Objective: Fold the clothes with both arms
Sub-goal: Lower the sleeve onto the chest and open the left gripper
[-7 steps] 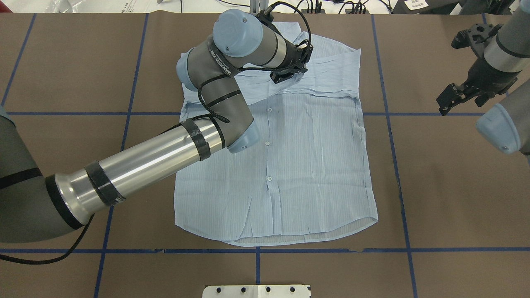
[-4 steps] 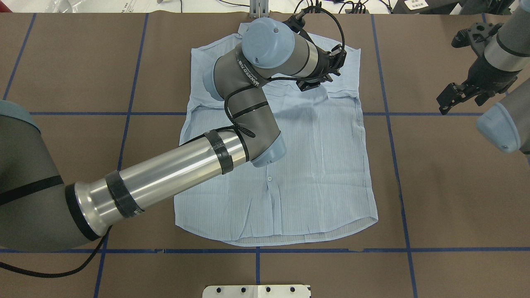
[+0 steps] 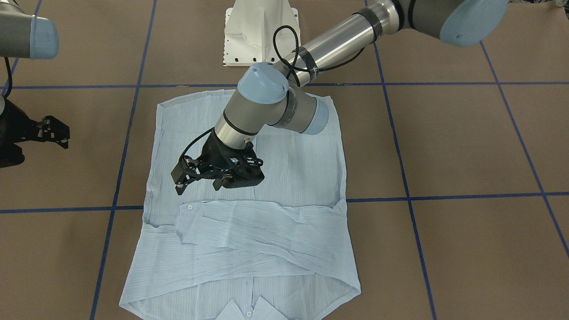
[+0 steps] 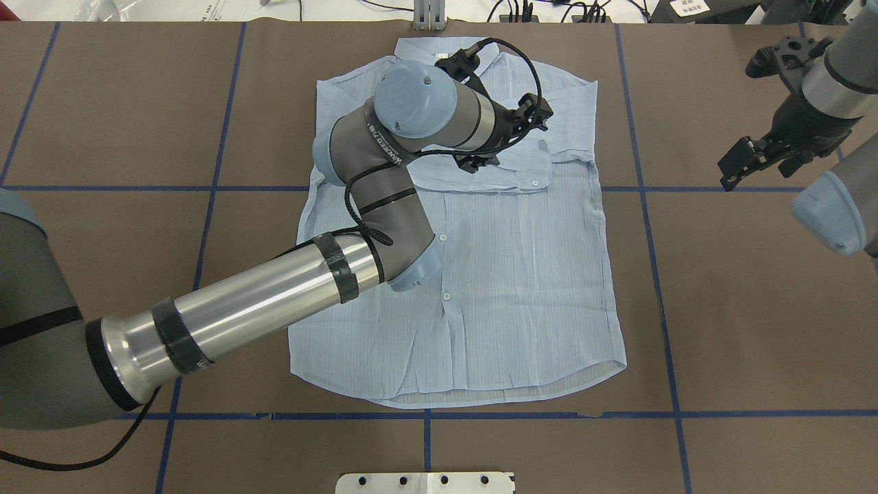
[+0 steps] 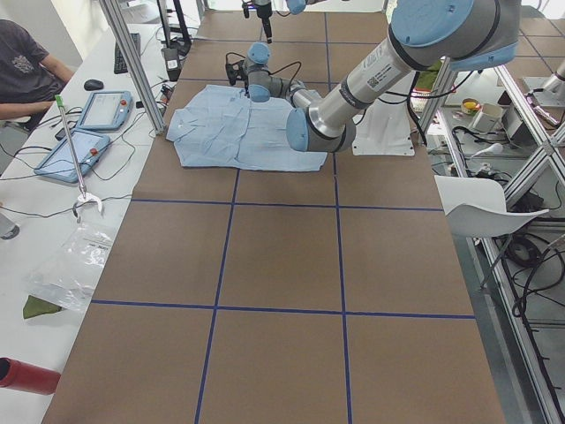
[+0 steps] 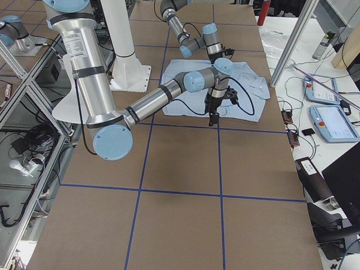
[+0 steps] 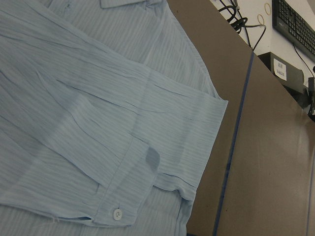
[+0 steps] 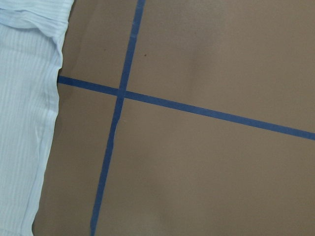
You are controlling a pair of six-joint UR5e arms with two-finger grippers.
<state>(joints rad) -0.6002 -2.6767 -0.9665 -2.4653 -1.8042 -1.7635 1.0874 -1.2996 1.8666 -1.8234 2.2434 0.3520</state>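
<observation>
The pale blue striped shirt (image 4: 514, 274) lies flat, buttons up, collar at the far edge, hem toward the robot; it also shows in the front view (image 3: 249, 249). Both sleeves are folded across the chest. A cuff (image 4: 540, 167) with a white button lies on the right part of the chest, and fills the left wrist view (image 7: 172, 147). My left gripper (image 4: 509, 137) hovers just above the folded sleeves, open and empty (image 3: 198, 187). My right gripper (image 4: 754, 161) hangs open over bare table to the right of the shirt (image 3: 58, 133).
Brown table cover (image 4: 754, 309) with blue tape lines (image 4: 645, 206). The white pedestal base (image 3: 258, 31) stands at the near edge. A metal post (image 5: 132, 62), tablets (image 5: 88, 115) and a seated person (image 5: 26, 62) are on a side table beyond the far edge.
My left gripper carried the sleeve rightward across the chest, let it go and drew back slightly. The cuff now lies flat on the shirt's right side. The right arm barely moved.
</observation>
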